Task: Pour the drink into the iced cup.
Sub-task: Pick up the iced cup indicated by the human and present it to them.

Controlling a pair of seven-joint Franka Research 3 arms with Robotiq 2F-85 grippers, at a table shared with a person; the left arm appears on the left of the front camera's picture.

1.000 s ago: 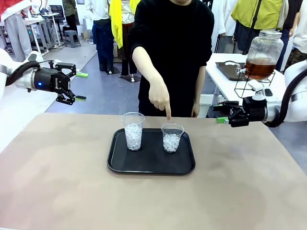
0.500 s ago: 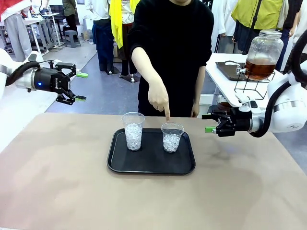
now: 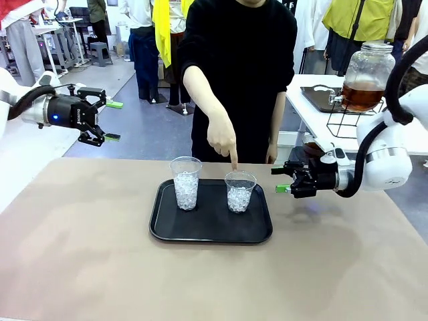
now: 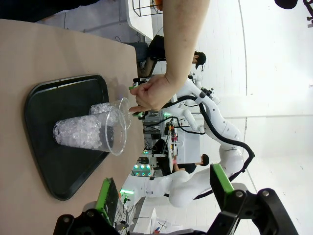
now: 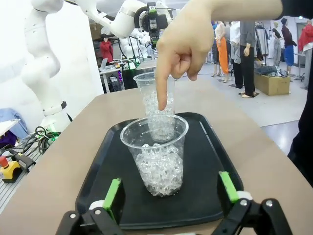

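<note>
From the front, the right gripper [image 3: 279,180] hangs just beside the tray [image 3: 167,231], jaws wide and empty. It is level with the pointed cup [image 3: 239,192], which the person's hand [image 3: 222,139] points down at. The left gripper [image 3: 114,121], equally wide and empty, waits well off over the table's left side. The drink [image 3: 361,97] sits in the dispenser jar [image 3: 367,70] on a side table behind the right arm, well apart from both cups (so the cup likely has to travel to it). The left wrist view shows the fingertip close over the rim, with the second cup [image 4: 83,136] close alongside. In the right wrist view, the pointed cup [image 5: 159,161] stands centred ahead of the open jaws. Advancing now could strike the hand. A hard squeeze might buckle the thin plastic and scatter ice, and a careless swing could clip the second cup.
</note>
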